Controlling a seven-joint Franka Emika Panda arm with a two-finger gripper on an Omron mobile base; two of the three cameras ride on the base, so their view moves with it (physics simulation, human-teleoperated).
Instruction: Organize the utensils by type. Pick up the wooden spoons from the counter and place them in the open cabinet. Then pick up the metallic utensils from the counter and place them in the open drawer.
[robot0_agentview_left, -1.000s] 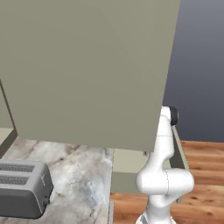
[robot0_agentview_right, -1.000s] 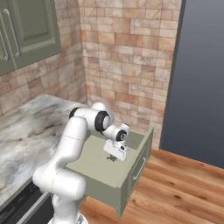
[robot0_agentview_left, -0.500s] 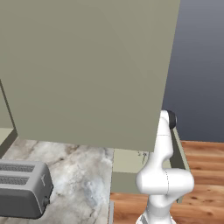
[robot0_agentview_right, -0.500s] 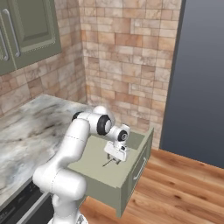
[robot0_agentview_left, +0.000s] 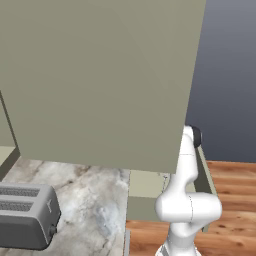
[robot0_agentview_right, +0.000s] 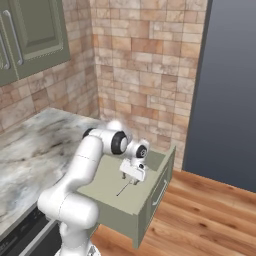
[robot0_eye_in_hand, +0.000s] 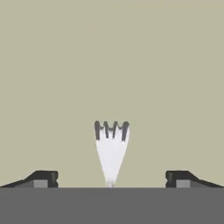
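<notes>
Release of a metallic utensil into the open drawer (robot0_agentview_right: 150, 192). The gripper (robot0_agentview_right: 133, 178) hangs just above the drawer floor with its jaws spread wide and holding nothing; in the hand view the 2 fingertips (robot0_eye_in_hand: 43, 178) stand far apart at either side. A fork (robot0_eye_in_hand: 111, 146) lies flat on the floor directly below and between them, its 4 tines pointing away from the hand, clear of both pads. In the right base view it shows as a thin sliver (robot0_agentview_right: 122, 189) just under the gripper. The low, centred hover suggests a short drop, so the fork settles inside the drawer walls. The counter (robot0_agentview_right: 35, 150) lies behind the arm.
</notes>
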